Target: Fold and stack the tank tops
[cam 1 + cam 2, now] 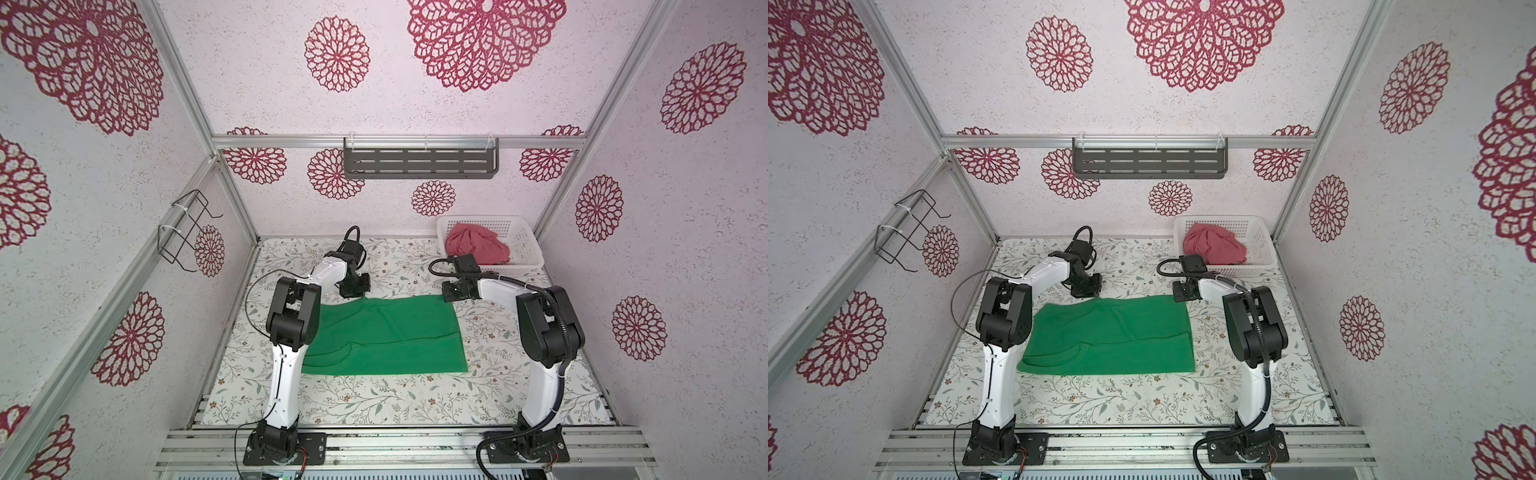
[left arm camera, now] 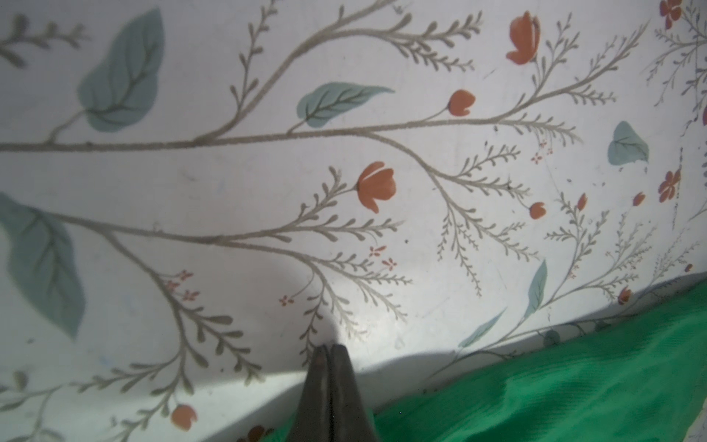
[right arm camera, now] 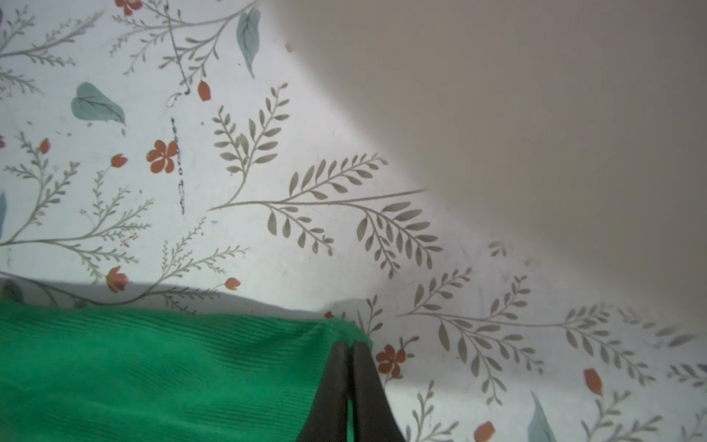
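A bright green tank top (image 1: 386,336) (image 1: 1113,336) lies flat on the floral table, partly folded over itself. My left gripper (image 1: 355,294) (image 1: 1086,293) is down at its far edge, well in from the left corner. In the left wrist view its fingers (image 2: 329,348) are pressed together, with green cloth (image 2: 574,382) showing on both sides of their base. My right gripper (image 1: 448,296) (image 1: 1179,297) is at the far right corner, shut (image 3: 350,344) on the cloth's edge (image 3: 153,375). The pinkish red tank top (image 1: 478,245) (image 1: 1214,245) lies crumpled in the basket.
The white perforated basket (image 1: 523,232) (image 1: 1262,239) stands at the back right corner of the table. A grey slotted shelf (image 1: 419,162) hangs on the back wall and a black wire rack (image 1: 187,232) on the left wall. Aluminium posts frame the cell.
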